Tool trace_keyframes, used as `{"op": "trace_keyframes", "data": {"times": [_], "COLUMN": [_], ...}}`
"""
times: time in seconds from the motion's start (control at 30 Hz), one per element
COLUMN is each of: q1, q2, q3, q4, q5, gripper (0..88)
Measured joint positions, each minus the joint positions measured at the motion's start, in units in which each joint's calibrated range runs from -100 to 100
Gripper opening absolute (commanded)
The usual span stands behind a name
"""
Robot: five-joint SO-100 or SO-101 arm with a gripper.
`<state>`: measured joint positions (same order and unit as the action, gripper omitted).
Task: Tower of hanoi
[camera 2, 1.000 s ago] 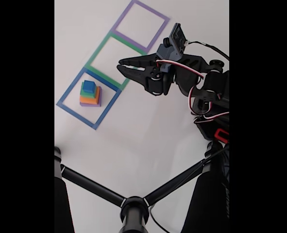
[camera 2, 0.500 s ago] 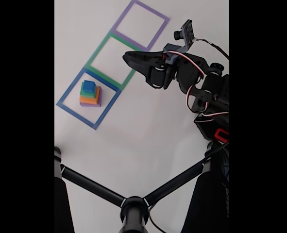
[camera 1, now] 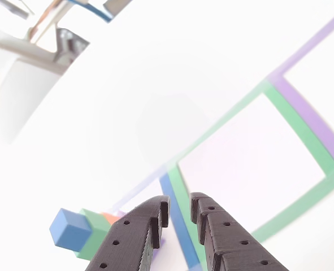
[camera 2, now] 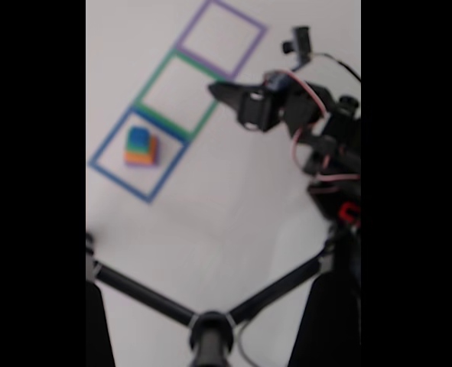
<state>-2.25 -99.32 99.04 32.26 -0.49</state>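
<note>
Black and toothed, the end effector shows its two fingers nearly together in the other view, a thin slit between them and nothing held. In the fixed view the end effector hangs over the worktop at the seam where the green taped square meets the purple taped square; the frame is too blurred to read the jaws there.

From the fingertips, the stack of blocks lies toward 8 o'clock in the fixed view, well apart, inside the blue taped square. Blue sits on top, green and orange under it; the purple base is hard to make out in the blur. In the other view the blue block shows at 9 o'clock of the left finger, with the green block behind it and an orange corner beyond. The tower is whole in one square, so I judge every block has been transferred; the arm looks raised to travel clear.

Bare worktop surrounds the stack on every side. Both other squares are free. Black tripod legs cross the lower fixed view, at 6 o'clock of the stack, away from any path between squares.
</note>
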Motion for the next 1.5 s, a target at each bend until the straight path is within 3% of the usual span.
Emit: {"op": "trace_keyframes", "data": {"times": [0.2, 0.5, 0.8, 0.87, 1.0, 1.27, 1.37, 1.5], "q1": [0.0, 0.65, 0.65, 0.33, -1.56, -1.64, -1.64, -1.64], "q2": [0.0, 0.0, 0.0, 0.0, 0.0, 0.0, 0.0, 0.0], "q3": [0.0, -1.48, -0.09, -0.09, -0.09, -1.04, -1.57, -1.57], "q4": [10.11, 22.15, 24.32, 24.32, 24.32, 28.17, 29.78, 29.86], "q5": [-12.81, -43.35, -55.96, -59.9, -72.32, -84.73, -86.5, -85.32], "gripper": [0.1, 0.0, 0.0, 0.0, 0.0, 0.1, 0.1, 0.1]}}
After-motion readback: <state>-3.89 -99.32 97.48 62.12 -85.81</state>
